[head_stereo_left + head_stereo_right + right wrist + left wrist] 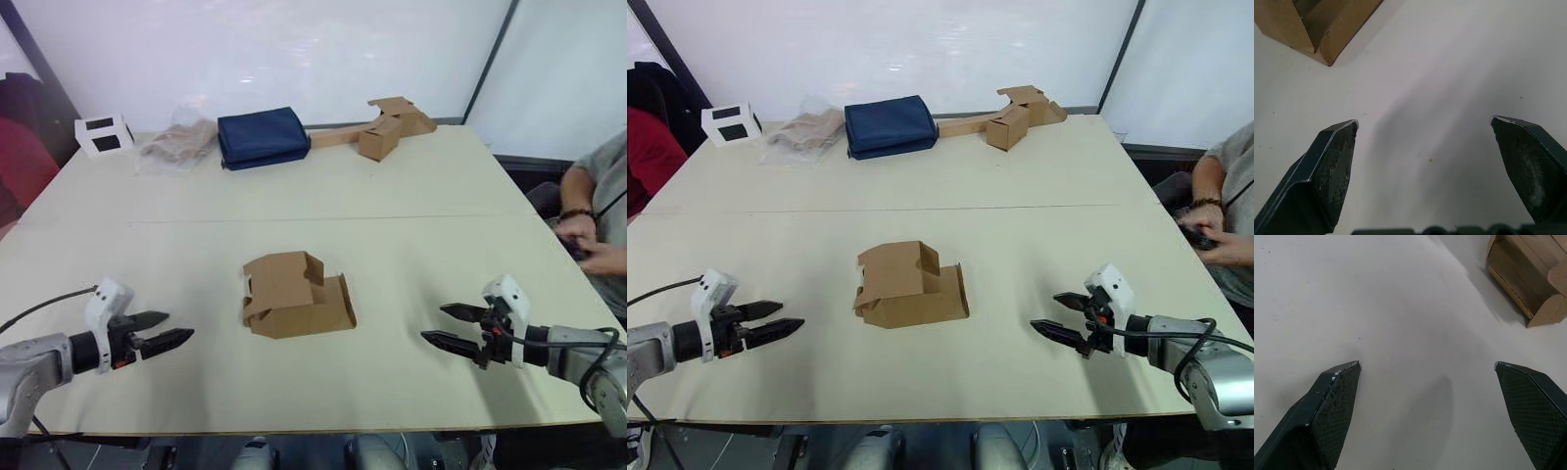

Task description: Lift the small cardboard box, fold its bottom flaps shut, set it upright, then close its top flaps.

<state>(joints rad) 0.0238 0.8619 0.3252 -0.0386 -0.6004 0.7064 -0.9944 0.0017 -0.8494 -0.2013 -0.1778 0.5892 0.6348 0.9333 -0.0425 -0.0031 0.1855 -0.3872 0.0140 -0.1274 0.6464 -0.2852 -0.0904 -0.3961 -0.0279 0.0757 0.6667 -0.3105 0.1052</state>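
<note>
the small cardboard box (294, 294) lies on its side mid-desk (411, 196), flaps loose, untouched. the left pincer (162, 331) and right pincer (449, 325) hover wide open and empty, well apart on either side. lifting hasn't begun; next, both must close in on the box. its underside and bottom flaps are hidden.

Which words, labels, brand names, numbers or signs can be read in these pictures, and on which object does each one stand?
None can be read.
small cardboard box: plain brown, no print.
white box with black panels: no legible marking on its panels.
navy blue bag: no label visible.
tan cardboard box at the far edge: unprinted.
left gripper and right gripper: no writing seen.
</note>
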